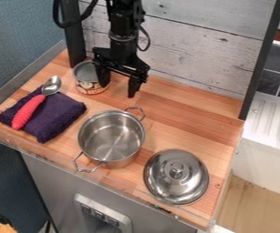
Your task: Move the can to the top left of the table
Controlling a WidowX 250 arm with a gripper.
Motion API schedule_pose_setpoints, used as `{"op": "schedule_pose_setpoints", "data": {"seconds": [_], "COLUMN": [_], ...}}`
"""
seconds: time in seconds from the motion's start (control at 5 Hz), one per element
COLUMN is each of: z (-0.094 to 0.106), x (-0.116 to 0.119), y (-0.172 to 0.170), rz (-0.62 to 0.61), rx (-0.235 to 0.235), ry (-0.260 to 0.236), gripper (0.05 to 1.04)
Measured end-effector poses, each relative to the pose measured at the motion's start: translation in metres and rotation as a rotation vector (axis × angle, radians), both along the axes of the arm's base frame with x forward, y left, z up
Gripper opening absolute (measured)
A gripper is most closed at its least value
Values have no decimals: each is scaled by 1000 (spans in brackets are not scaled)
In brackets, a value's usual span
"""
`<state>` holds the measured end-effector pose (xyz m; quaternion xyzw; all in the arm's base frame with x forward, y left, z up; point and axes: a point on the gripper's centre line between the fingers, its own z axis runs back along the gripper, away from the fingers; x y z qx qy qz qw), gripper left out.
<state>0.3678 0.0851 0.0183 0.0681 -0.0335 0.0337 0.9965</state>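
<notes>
Can (90, 85) seen at the tabletop's (194, 116) far left corner, end effector (117, 91) spread beside it

The can is seen upright in the upper left of the frame, close to the dark post (76, 48) and the back wall (191, 50); the place asked for is judged to be reached, or very nearly so, and the task is taken to be at its closing step, the letting go and backing off. By the next move a clean lift is called for, straight up at first, so that the rim is not caught and the can is not tipped or dragged; if a small correction is wanted instead, a fresh grip would have to be taken.

The end effector is hung over the tabletop in the upper part of the frame, with its two fingers held well apart; nothing is clamped between them. The can's right side is partly overlapped by one finger; whether it is touched there, or whether the finger is inside or outside the rim, cannot be told. The other finger is set off to the right, over bare wood, above and behind the pot (111, 139); no contact with the pot is made.
</notes>
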Motion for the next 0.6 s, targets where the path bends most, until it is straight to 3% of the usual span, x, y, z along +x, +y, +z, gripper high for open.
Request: {"op": "schedule_pose_setpoints", "data": {"seconds": [0.2,0.6], "z": [-1,25], "x": [-5,-10], "y": [-2,-18], "rz": [-33,-130], "rx": [-31,-121], "ry": [30,36], "gripper": [1001,1001]}}
